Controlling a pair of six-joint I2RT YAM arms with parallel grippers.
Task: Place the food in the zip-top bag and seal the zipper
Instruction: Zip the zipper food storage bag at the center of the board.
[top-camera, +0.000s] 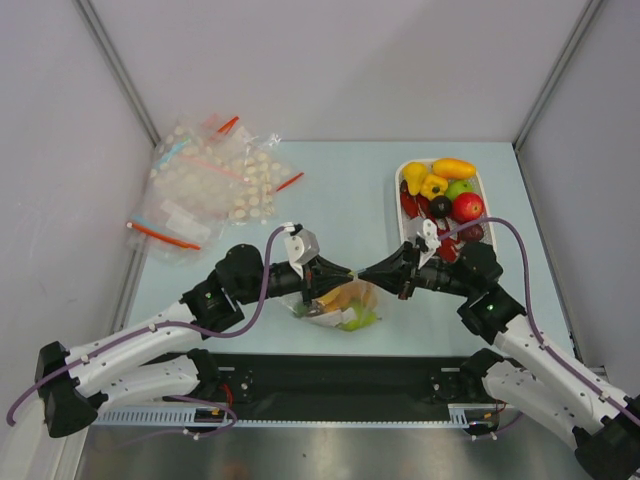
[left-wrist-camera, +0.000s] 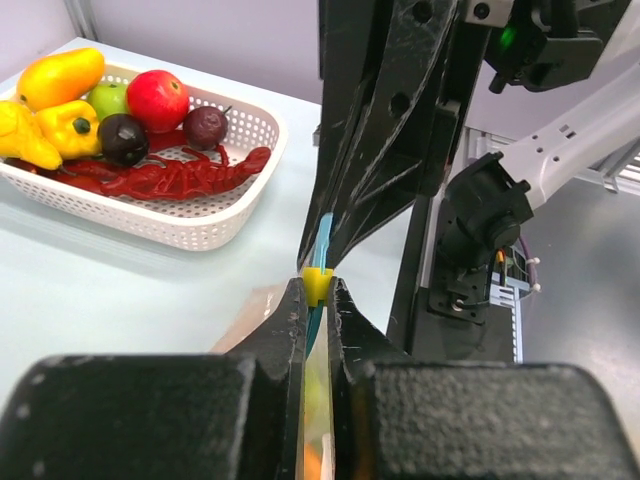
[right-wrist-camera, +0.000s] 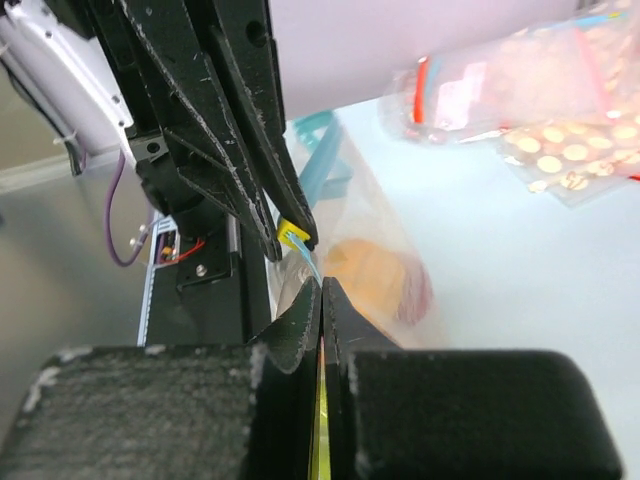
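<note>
Your left end effector (top-camera: 343, 271) is clamped down on the zipper (left-wrist-camera: 326, 232), its tips nipping the yellow slider (left-wrist-camera: 317, 285). Your right end effector (top-camera: 366, 275) is pressed fully closed on the same blue strip, nose to nose with the left, right over the zip-top bag (top-camera: 355, 318). The bag slumps at the near middle of the worktop (top-camera: 340, 190), between the two arms.

Progress call: some food (top-camera: 340, 298) is in, with yellow, orange and green showing through the film. Plenty more toy fruits and vegetables (top-camera: 455, 190) sit in the white basket (top-camera: 401, 178) on the right. So you look to be at the sealing step with loading only partial.

How much of the strip is pressed shut? Can't tell. The fingers cover the mouth, and both wrist views cut off the bag's ends.
</note>
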